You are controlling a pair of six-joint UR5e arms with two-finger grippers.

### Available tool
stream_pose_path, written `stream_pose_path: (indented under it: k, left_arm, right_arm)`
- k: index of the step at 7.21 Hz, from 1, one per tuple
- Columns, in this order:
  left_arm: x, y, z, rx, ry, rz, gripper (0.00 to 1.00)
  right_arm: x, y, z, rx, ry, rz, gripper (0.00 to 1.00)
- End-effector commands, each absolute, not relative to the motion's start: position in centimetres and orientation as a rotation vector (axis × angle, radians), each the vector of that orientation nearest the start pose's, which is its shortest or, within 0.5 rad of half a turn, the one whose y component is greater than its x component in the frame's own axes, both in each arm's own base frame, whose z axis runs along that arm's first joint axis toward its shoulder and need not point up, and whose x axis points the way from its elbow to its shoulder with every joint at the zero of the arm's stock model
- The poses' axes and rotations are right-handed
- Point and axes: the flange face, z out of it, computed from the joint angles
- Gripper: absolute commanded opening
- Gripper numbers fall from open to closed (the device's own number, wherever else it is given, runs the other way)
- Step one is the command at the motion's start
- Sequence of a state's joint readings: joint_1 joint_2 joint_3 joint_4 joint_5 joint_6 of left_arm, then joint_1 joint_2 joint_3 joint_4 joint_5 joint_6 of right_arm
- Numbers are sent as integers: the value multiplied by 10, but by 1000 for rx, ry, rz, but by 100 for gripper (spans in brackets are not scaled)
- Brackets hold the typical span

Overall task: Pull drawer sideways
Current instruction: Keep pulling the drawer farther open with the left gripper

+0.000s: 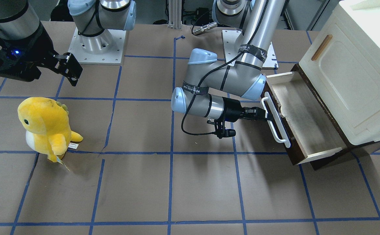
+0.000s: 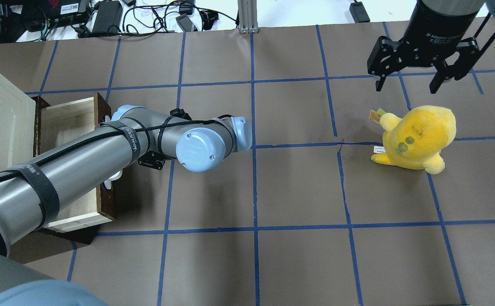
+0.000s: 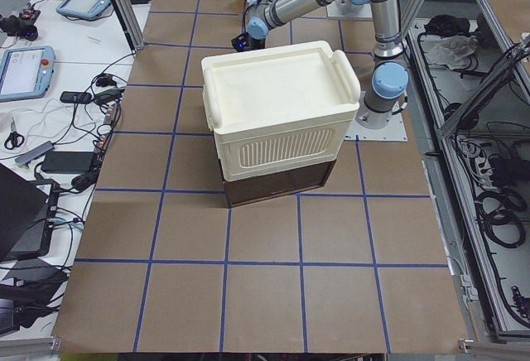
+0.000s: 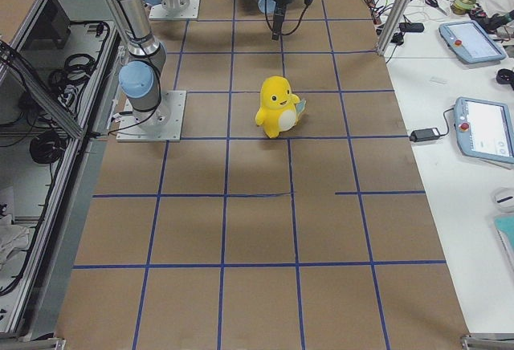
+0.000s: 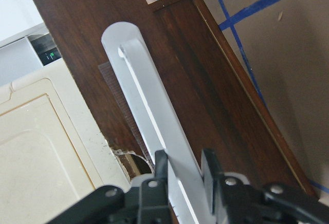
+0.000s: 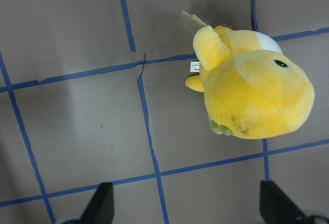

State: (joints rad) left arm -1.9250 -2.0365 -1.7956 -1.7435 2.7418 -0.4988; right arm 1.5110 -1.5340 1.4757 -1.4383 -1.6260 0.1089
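Note:
The drawer [image 1: 307, 122] stands pulled out of the cabinet's base, its cream inside showing. Its dark brown front [image 5: 205, 80] carries a long white bar handle [image 1: 276, 119]. My left gripper [image 1: 264, 115] is shut on that handle near its middle. In the left wrist view the handle [image 5: 139, 85] runs between the two black fingers of the gripper [image 5: 184, 168]. In the overhead view the drawer [image 2: 66, 123] is partly hidden under my left arm, and the gripper is hidden. My right gripper [image 2: 406, 83] is open and empty, held above the table far from the drawer.
The cream cabinet [image 1: 356, 65] with a slim wooden door handle sits over the drawer. A yellow plush dinosaur [image 1: 46, 129] stands on the brown table under my right gripper; it also shows in the right wrist view [image 6: 252, 95]. Blue tape lines grid the table.

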Motion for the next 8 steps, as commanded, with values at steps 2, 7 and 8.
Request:
stream_pose_path:
  k: [2,7,8]
  left_arm:
    - [-224,-485,190,399,1791,247,73]
    - [-272,-461,274,247,2107,193,100]
    - [-274,-458,312,221,2189,168,100]
  right_arm:
    - [98,-506,504,266,3185,116,100]
    - [98,-506,504,266,3185,116,100]
    - [97,-506,504,269,3185,116,100]
